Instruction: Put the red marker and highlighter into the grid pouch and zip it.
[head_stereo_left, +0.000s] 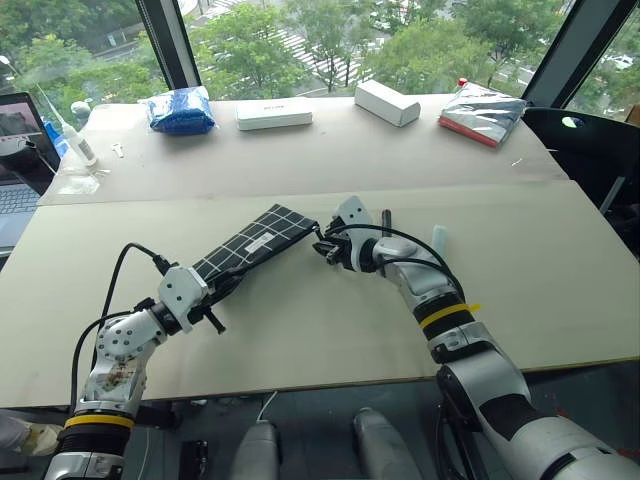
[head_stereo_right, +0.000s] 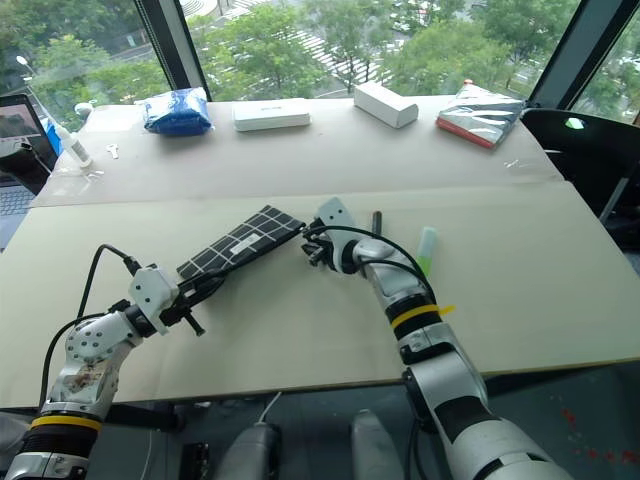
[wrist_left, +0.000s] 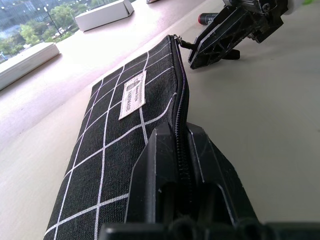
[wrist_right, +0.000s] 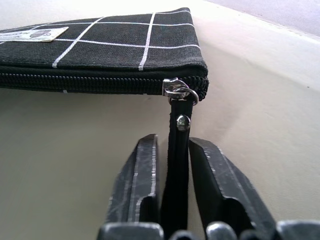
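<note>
The grid pouch (head_stereo_left: 250, 248) is held up off the table (head_stereo_left: 300, 330), black with white lines and a small white label (wrist_left: 132, 95). My left gripper (head_stereo_left: 220, 288) is shut on the pouch's near end, its fingers (wrist_left: 197, 150) on either side of the zipper edge. My right gripper (head_stereo_left: 322, 247) is closing on the black zipper pull (wrist_right: 179, 131) at the far corner, just below the metal slider (wrist_right: 177, 90). The zipper teeth look closed along the edge. The red marker (head_stereo_right: 377, 222) and the highlighter (head_stereo_right: 427, 248) lie on the table beyond my right wrist.
Along the back of the table sit a blue bundle (head_stereo_left: 181, 110), two white boxes (head_stereo_left: 273, 115) (head_stereo_left: 387, 102) and a silver and red packet (head_stereo_left: 482, 113). A laptop (head_stereo_left: 15, 150) and a small bottle (head_stereo_left: 75, 135) stand at the far left.
</note>
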